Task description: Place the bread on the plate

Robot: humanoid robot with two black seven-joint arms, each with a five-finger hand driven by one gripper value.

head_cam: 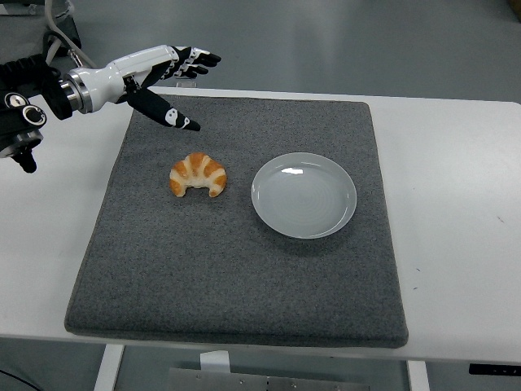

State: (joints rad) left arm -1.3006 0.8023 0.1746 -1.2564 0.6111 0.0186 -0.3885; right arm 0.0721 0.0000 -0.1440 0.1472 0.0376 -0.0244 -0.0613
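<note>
The left hand (159,77) hangs with fingers spread wide and empty above the mat's (236,269) far-left corner, apart from the bread (198,175), which lies on the mat just left of the plate (304,195).

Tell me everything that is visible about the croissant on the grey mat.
The croissant is a crescent-shaped bread, golden-orange with paler bands across its back. It looks baked and whole. It lies flat on the grey mat, both tips pointing toward the table's near edge. It sits left of the plate, apart from it. Nothing but the mat touches it; the left hand hovers beyond it, fingers spread.
</note>
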